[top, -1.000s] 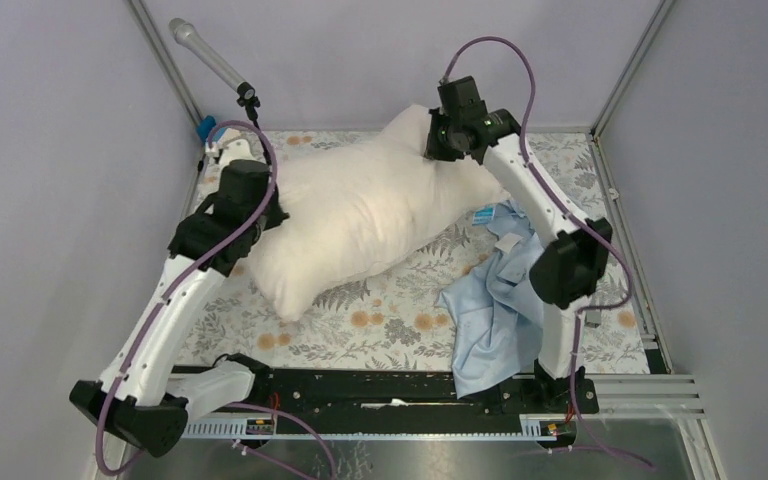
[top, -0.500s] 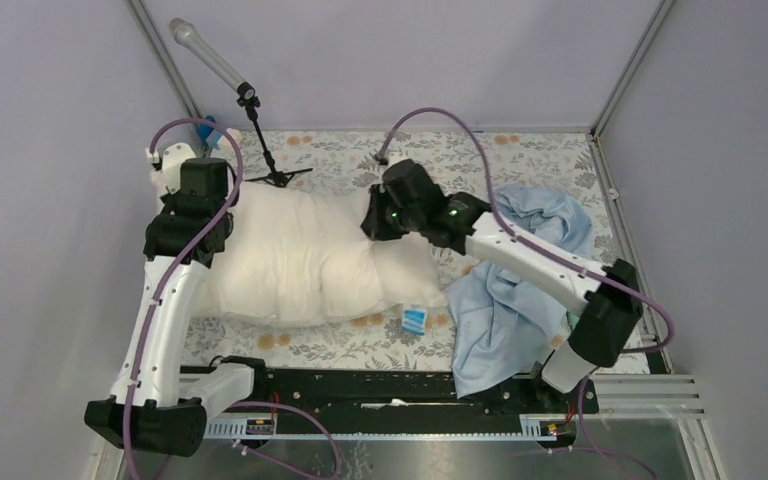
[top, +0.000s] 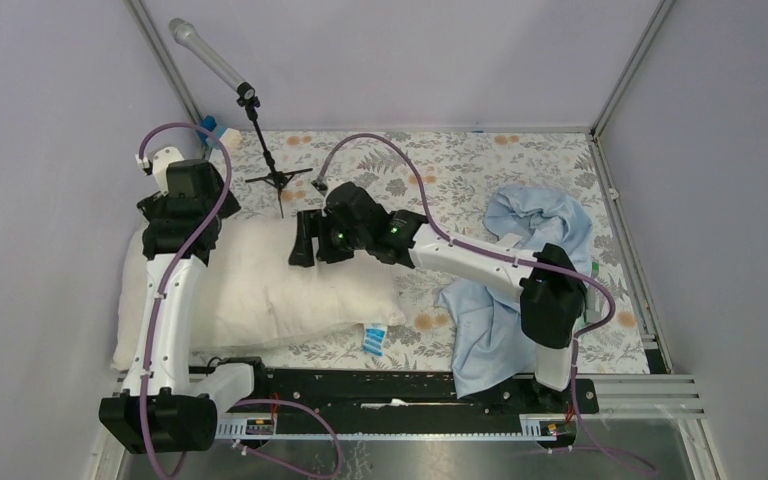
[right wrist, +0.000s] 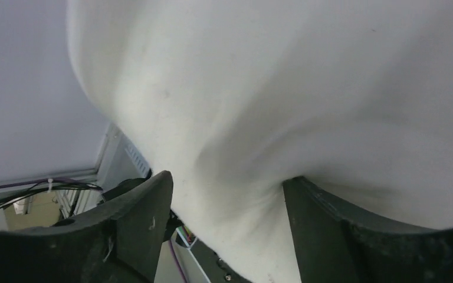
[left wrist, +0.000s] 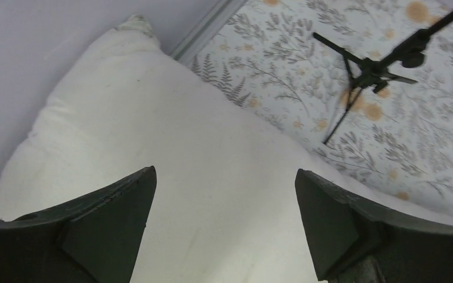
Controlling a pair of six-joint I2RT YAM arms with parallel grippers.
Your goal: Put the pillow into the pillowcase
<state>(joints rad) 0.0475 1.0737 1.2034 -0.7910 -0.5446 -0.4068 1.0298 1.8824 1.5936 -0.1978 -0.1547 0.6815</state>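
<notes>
Overhead view of a table covered in a grey tablecloth [top: 440, 170] printed with ferns and orange flowers, enclosed by pale lilac walls.

The large, plump, off-white fabric pillow [top: 280, 285] lay flat on the left half of the table. Its left end was pushed up against the left wall and its long side ran close to the near edge. The thin, light-blue fabric pillowcase [top: 550, 215] lay crumpled in a heap on the right half, with one end drooping over the near edge. A strip of bare tablecloth separated the two – the pillow was wholly outside the pillowcase.

The left gripper [left wrist: 224, 177] hung over the pillow's far left part. Its dark fingers [left wrist: 112, 206] were spread wide and held nothing, with smooth pillow fabric below them.

The right arm reached across from the right, and the right gripper [right wrist: 227, 177] sat at the pillow's far edge near its middle. Its fingers [right wrist: 141, 206] stood partly apart – a soft bulge of pillow swelled into the gap, loose rather than clamped.

A small blue-and-white tag stuck out from the pillow's near right corner. A slim black microphone stand [top: 260, 130] with a grey microphone stood on the far left of the table, beyond the pillow.
</notes>
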